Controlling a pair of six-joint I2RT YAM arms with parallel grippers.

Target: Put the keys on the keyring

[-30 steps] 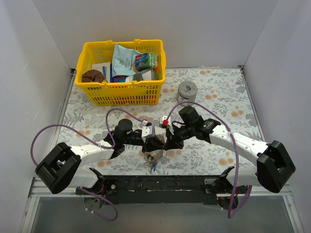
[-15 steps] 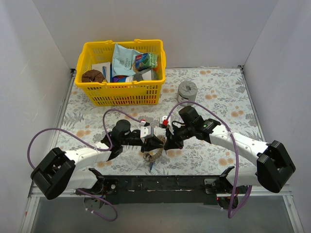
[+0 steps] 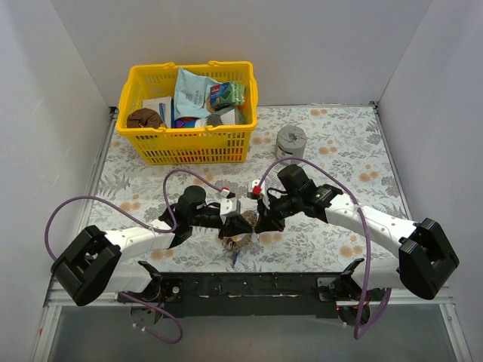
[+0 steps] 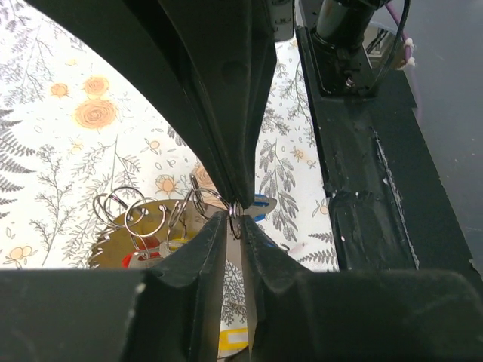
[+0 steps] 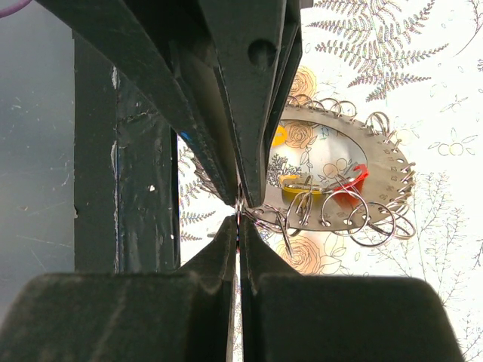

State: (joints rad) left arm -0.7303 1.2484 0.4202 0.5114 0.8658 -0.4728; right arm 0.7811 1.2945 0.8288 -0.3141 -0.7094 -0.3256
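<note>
Left pincer (image 4: 235, 215) closing on keyring (image 5: 381, 177) loop, right pincer (image 5: 238, 215) pinched shut on one

Wearing glossy white plastic shells (image 3: 136, 240) well behind the matte black tapered fingers (image 5: 249, 98). Carrying blocky black joint housings (image 3: 89, 262) farthest from those fingers. Trailing thin purple cables (image 3: 365, 256) in loops. Showing a small round hole (image 5: 259, 53) on one finger.

The right gripper (image 5: 238, 213) has its fingers (image 5: 253, 90) pressed together on a thin wire loop (image 5: 239, 204) at the edge of the keyring (image 5: 389, 185), a flat silver ring rimmed with holes and wire rings, yellow and red keys (image 5: 293, 181) showing through its hole over the floral table (image 5: 423, 75).
</note>
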